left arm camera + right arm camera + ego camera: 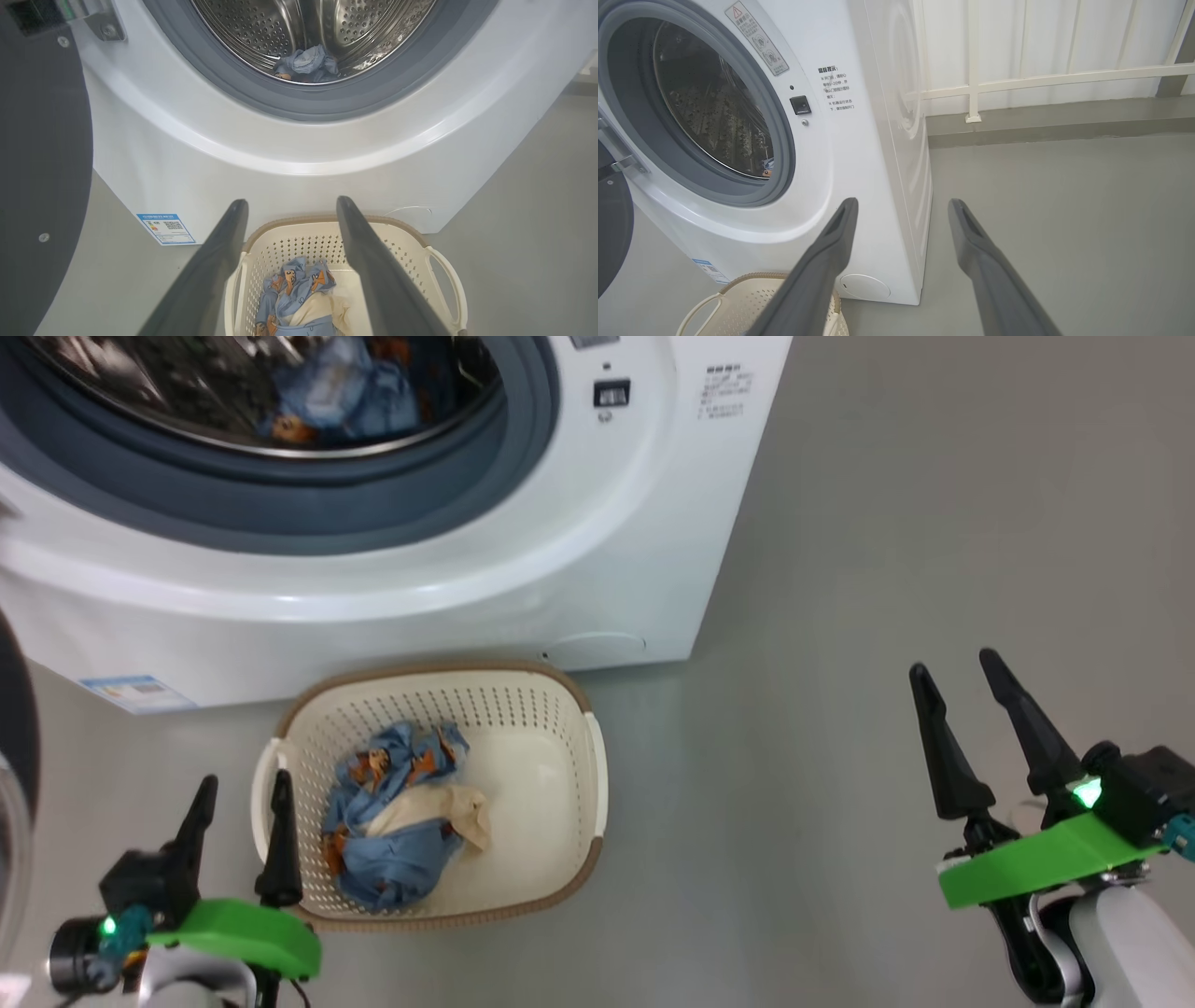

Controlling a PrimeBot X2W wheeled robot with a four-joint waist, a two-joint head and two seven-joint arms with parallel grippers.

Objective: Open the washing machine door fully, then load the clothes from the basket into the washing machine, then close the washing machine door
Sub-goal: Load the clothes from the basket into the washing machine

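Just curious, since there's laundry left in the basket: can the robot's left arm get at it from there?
Probably yes: its jaws stand open right at the basket rim, nothing covers the clothes, and the basket's top is open.

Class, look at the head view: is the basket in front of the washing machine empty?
No, a bundle of blue printed clothes lies in the basket.

Door [42,140] open; one blue bundle [341,387] inside white machine [597,523]; second bundle [397,835] in cream basket [429,669] before it
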